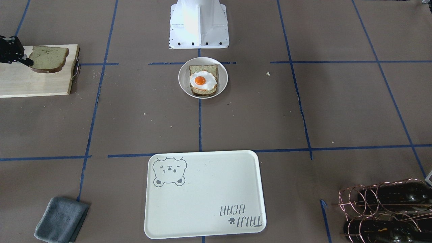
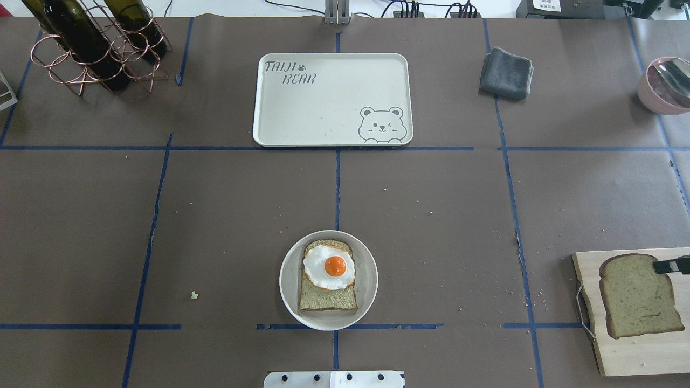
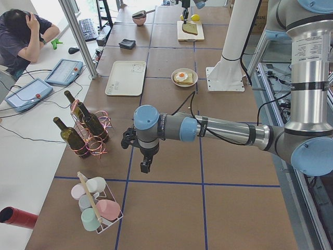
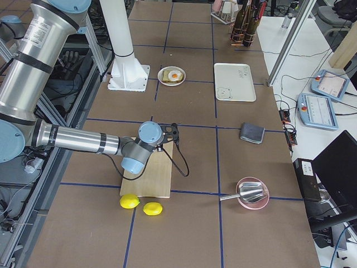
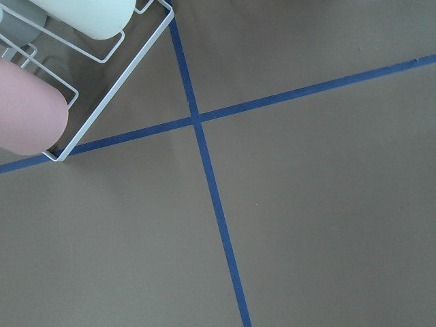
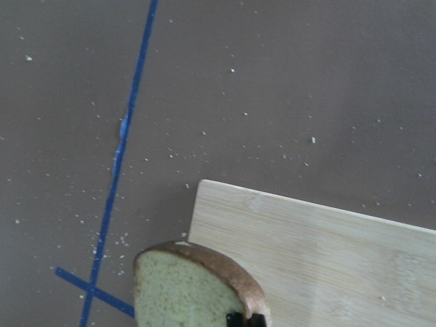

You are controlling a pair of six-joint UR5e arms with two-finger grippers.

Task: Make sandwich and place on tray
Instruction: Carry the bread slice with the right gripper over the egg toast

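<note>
A small round off-white plate (image 2: 287, 280) near the robot's base holds one bread slice (image 2: 326, 299) with a fried egg (image 2: 330, 266) on top. A second bread slice (image 2: 636, 295) is over the wooden cutting board (image 2: 630, 355) at the right. My right gripper (image 2: 666, 265) is shut on this slice's edge and holds it tilted just above the board; the right wrist view shows the fingertips (image 6: 245, 319) on its crust. The cream bear tray (image 2: 323, 102) lies bare at the far middle. My left gripper (image 3: 145, 166) shows only in the exterior left view, so I cannot tell its state.
A copper rack with wine bottles (image 2: 91, 43) stands far left. A grey cloth (image 2: 506, 73) and a pink bowl (image 2: 666, 86) are far right. Two lemons (image 4: 139, 204) lie beside the board. A wire rack with mugs (image 3: 96, 205) is near my left gripper.
</note>
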